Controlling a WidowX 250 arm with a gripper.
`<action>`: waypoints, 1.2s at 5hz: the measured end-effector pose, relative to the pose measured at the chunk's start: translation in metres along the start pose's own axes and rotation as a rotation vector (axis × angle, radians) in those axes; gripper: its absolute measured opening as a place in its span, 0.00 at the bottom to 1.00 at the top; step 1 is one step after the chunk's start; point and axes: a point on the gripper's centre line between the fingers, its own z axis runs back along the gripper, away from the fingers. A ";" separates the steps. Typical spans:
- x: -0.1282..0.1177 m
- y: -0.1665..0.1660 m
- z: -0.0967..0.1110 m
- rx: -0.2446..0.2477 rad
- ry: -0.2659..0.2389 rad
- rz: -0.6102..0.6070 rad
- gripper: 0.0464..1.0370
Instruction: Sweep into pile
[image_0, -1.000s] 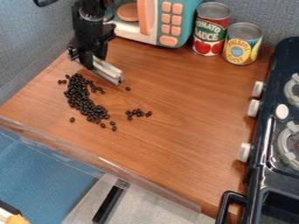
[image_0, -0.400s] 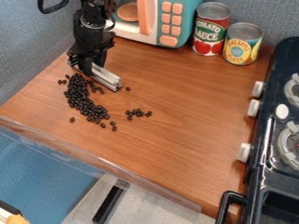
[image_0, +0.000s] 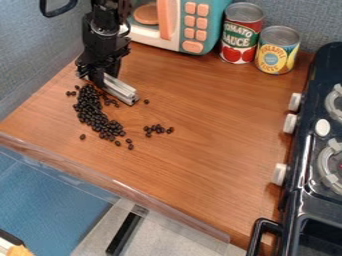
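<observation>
Working from near to far, I start at the clear strip (image_0: 127, 189) along the bench (image_0: 200, 150)'s front edge; it probably stops strays rolling off. Beyond it, toward the left, one loose bean (image_0: 83, 136) sits apart from the long, curved heap (image_0: 93, 112) of dark beans. To the heap's right lies a small cluster (image_0: 157, 129), well separated, and another single bean (image_0: 146, 101) rests just past the bar (image_0: 121, 91)'s free end. Those gaps are why I judge the sweep unfinished.

I have the fingers (image_0: 97, 77) clenched on the bar by its upper-left end, leaving its length slanting out over the wood as a broad pushing face. It's low at the heap's far end; whether it touches the nearest beans, I can't tell. Next I'd bring it round outside the cluster and nudge that leftward, with a light push, since small round beans could scatter or slip under the edge.

The stove (image_0: 310, 145) bounds the view's right side. Farther back, the microwave (image_0: 194, 22), red can (image_0: 242, 35) and yellow can (image_0: 276, 52) stand by the wall, out of the bar's way.
</observation>
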 end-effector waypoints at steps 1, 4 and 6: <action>-0.003 0.008 0.002 0.004 -0.006 -0.009 0.33; -0.009 0.027 0.003 0.010 -0.006 -0.012 0.33; -0.004 0.012 0.014 -0.033 0.022 0.020 0.33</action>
